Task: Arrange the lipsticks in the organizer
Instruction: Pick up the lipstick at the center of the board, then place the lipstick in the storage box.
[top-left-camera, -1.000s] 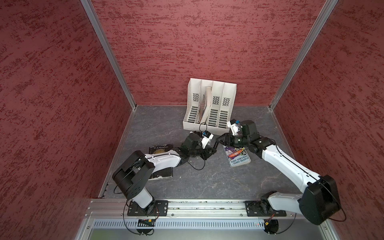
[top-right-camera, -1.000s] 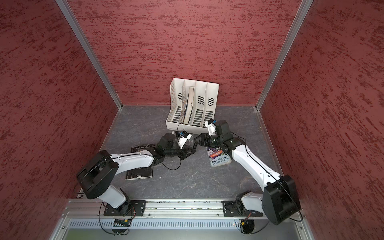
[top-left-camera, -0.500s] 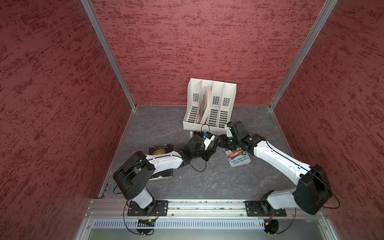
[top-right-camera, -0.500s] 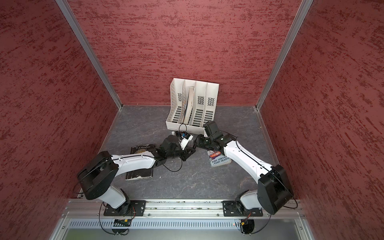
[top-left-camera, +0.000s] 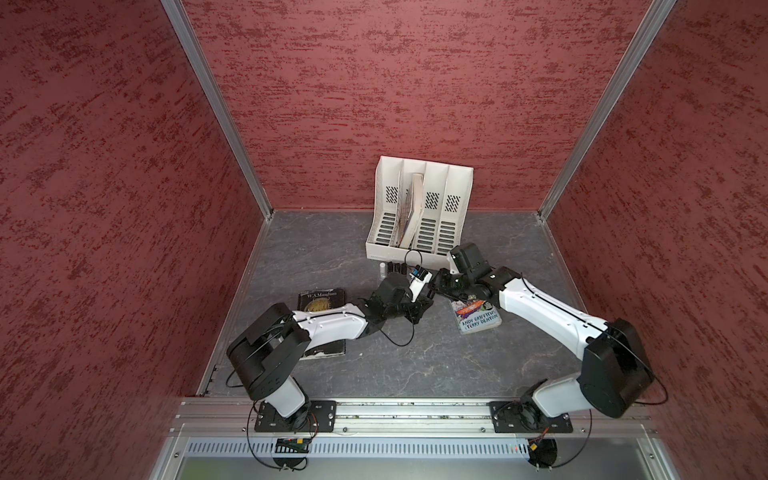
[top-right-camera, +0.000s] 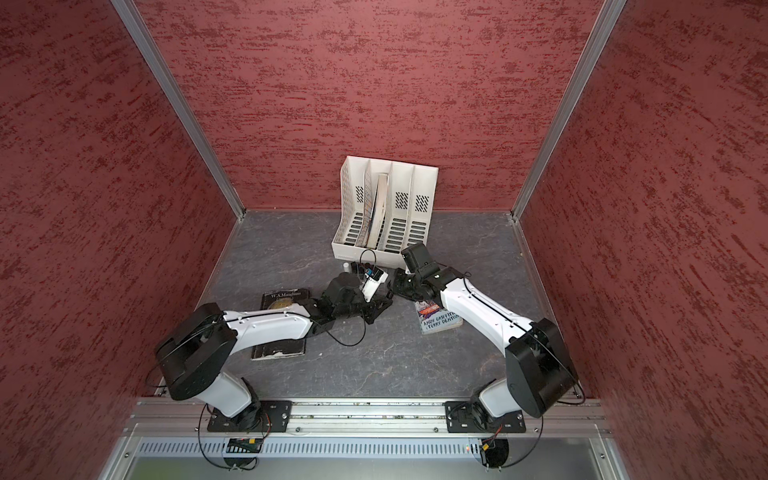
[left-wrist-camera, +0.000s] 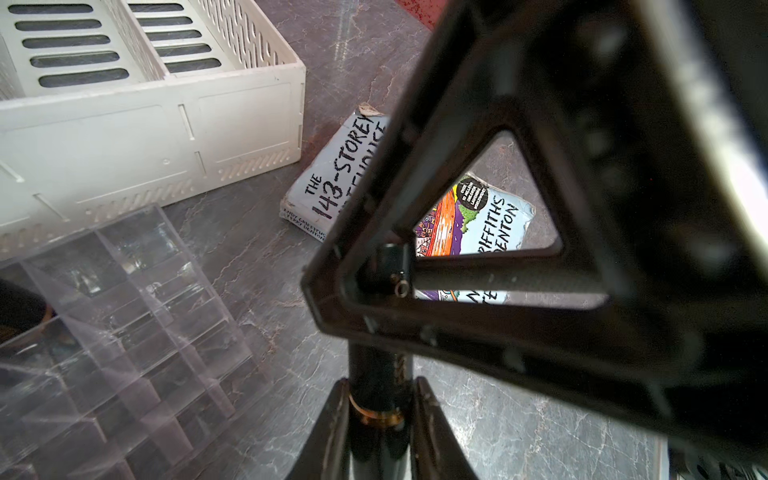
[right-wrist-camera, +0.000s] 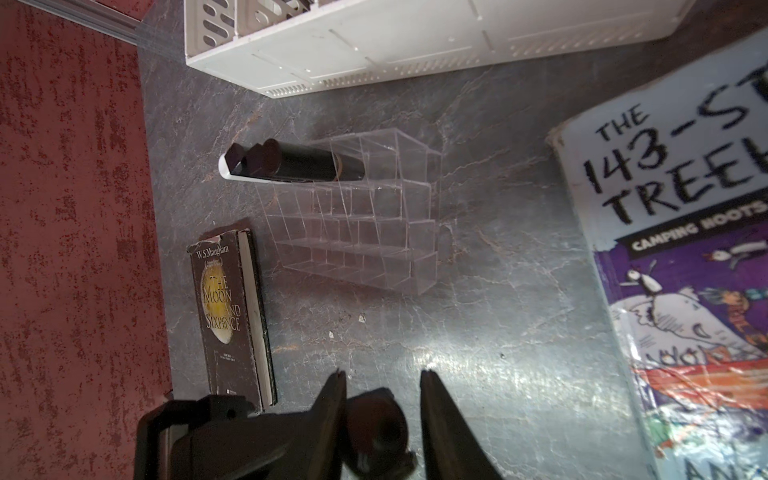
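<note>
The left arm (top-left-camera: 328, 324) and right arm (top-left-camera: 540, 311) stretch low and inward, wrists almost meeting. The left gripper (left-wrist-camera: 380, 384) is clamped on a glossy black lipstick tube (left-wrist-camera: 378, 365); the right gripper (right-wrist-camera: 382, 376) straddles its end (pinching or not, I cannot tell). Other lipsticks (right-wrist-camera: 291, 166) sit in the clear acrylic gridded organizer (right-wrist-camera: 357, 232) beside the white slotted file rack (right-wrist-camera: 415, 41).

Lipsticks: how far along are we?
Done: four lipsticks, one white, three black, stand in the organizer row nearest the file rack. In hand: left gripper holds a black lipstick; right gripper brackets it, grip unclear. Left: seat this one in a cell.
</note>
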